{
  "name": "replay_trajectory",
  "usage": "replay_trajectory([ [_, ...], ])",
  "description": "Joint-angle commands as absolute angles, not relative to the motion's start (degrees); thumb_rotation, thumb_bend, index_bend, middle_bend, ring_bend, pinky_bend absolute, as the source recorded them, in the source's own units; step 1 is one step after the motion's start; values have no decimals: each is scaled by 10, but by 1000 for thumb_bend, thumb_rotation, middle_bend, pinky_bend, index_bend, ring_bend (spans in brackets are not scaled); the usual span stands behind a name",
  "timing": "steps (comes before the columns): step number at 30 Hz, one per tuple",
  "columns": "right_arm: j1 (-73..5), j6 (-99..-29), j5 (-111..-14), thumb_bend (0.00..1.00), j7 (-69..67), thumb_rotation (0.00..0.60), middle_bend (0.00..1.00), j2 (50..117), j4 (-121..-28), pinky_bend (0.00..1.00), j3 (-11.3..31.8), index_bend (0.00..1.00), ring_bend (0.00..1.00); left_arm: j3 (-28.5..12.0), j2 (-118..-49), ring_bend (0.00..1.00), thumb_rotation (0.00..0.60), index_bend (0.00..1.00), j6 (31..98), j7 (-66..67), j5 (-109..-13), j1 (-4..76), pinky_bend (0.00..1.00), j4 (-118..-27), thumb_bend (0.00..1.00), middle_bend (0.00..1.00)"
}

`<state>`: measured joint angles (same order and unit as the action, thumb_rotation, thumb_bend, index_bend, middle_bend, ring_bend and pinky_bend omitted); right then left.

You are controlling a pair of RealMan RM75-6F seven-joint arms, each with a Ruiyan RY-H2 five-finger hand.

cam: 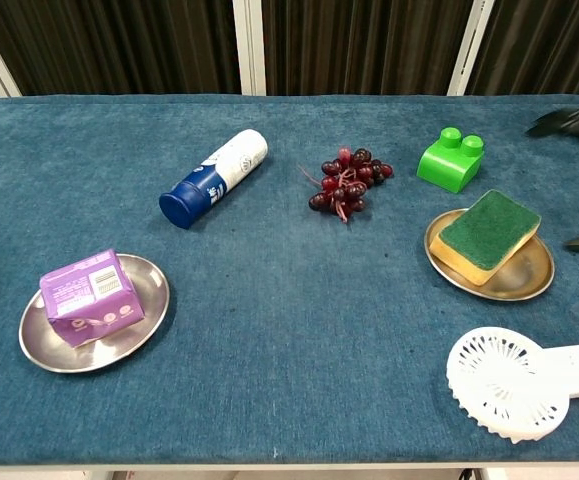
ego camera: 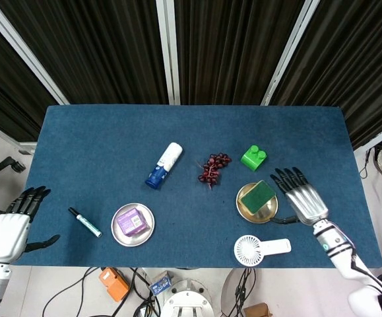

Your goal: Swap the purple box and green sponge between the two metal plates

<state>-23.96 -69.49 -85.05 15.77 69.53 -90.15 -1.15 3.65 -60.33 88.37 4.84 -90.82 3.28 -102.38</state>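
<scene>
The green sponge (ego camera: 256, 194) (cam: 488, 232) lies flat on the right metal plate (ego camera: 246, 210) (cam: 524, 284). On the left metal plate (ego camera: 119, 232) (cam: 34, 345) sits the purple box (ego camera: 130, 221) (cam: 90, 295). My right hand (ego camera: 303, 197) hovers just right of the sponge's plate, fingers spread and holding nothing; only its fingertips (cam: 567, 121) show at the chest view's right edge. My left hand (ego camera: 10, 228) is off the table's left edge, spread and holding nothing, well left of the purple box.
A green toy block (ego camera: 253, 157) (cam: 450, 158) lies behind the right plate, a white hand fan (ego camera: 258, 249) (cam: 514, 381) in front of it. Grapes (ego camera: 213, 168) (cam: 346, 182) and a blue-capped bottle (ego camera: 163, 165) (cam: 214, 177) sit mid-table. A marker (ego camera: 84, 222) lies left of the box's plate.
</scene>
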Motion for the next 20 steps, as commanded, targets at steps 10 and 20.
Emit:
replay_trajectory([
  [10, 38, -1036, -924, 160, 49, 448, 0, 663, -833, 0, -86, 0, 0, 61, -698, 3, 600, 100, 954, -11, -933, -36, 82, -855, 52, 52],
  [20, 27, -977, -921, 159, 47, 447, 0, 654, -844, 0, -71, 0, 0, 50, -706, 0, 600, 100, 958, -12, -947, -34, 77, -843, 54, 46],
])
